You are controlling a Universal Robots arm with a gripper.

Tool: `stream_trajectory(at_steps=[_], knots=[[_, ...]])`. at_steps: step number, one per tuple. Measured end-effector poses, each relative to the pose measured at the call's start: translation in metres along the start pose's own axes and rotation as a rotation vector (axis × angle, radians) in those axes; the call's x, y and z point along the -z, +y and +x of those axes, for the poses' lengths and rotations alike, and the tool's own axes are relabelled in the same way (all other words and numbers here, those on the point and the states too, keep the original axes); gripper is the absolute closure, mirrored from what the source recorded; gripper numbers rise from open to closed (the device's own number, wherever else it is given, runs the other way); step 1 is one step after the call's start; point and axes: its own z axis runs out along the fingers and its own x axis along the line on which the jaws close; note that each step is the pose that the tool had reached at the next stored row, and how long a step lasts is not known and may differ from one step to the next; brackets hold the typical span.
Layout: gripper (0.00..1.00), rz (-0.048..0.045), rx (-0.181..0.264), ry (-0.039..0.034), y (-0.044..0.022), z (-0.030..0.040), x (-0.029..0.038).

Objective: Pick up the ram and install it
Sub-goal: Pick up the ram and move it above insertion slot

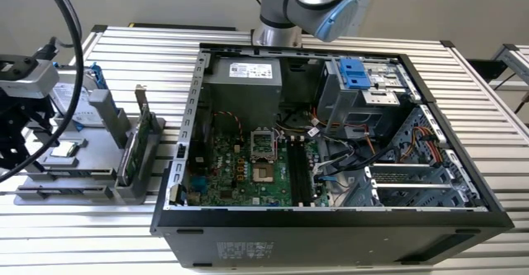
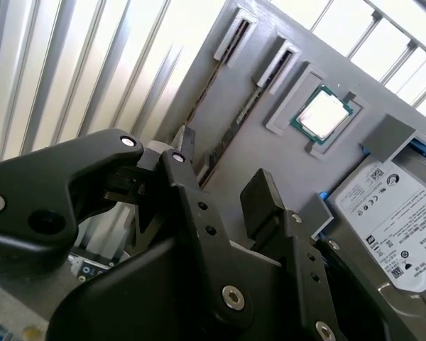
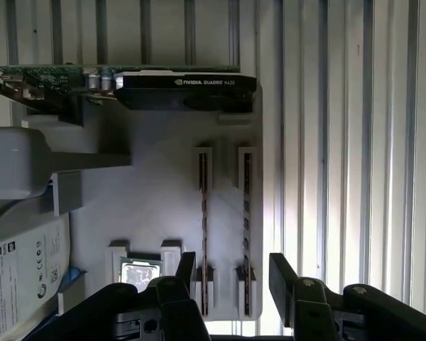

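Two ram sticks (image 3: 246,213) (image 3: 204,213) stand on edge, side by side, in slotted holders on a grey fixture tray (image 3: 156,192). They are thin dark boards seen edge-on, and one ram stick (image 2: 224,135) appears as a dark strip in the second wrist view. My gripper (image 3: 231,277) (image 2: 224,170) hovers above one end of the sticks, open, with nothing held. Both sticks appear in the gap between its black fingers (image 3: 187,273). In the exterior view the gripper (image 1: 25,139) hangs over the tray at the exterior view's left.
The tray also holds a green expansion card (image 3: 128,84), a processor chip (image 3: 138,273) and a hard drive (image 2: 390,213). An open computer case (image 1: 331,219) with its motherboard (image 1: 240,170) and dark memory slots (image 1: 299,170) lies to the exterior view's right.
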Motion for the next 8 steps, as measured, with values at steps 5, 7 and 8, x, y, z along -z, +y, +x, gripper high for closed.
stream_trajectory(at_steps=[5,7,8], knots=[[0.0,0.0001,0.0,0.0,0.0,0.0001,-0.0031],[0.0,0.0001,0.0,0.0,0.0,0.0001,-0.0044],[0.0,0.0001,0.0,0.0,0.0,0.0001,-0.0051]])
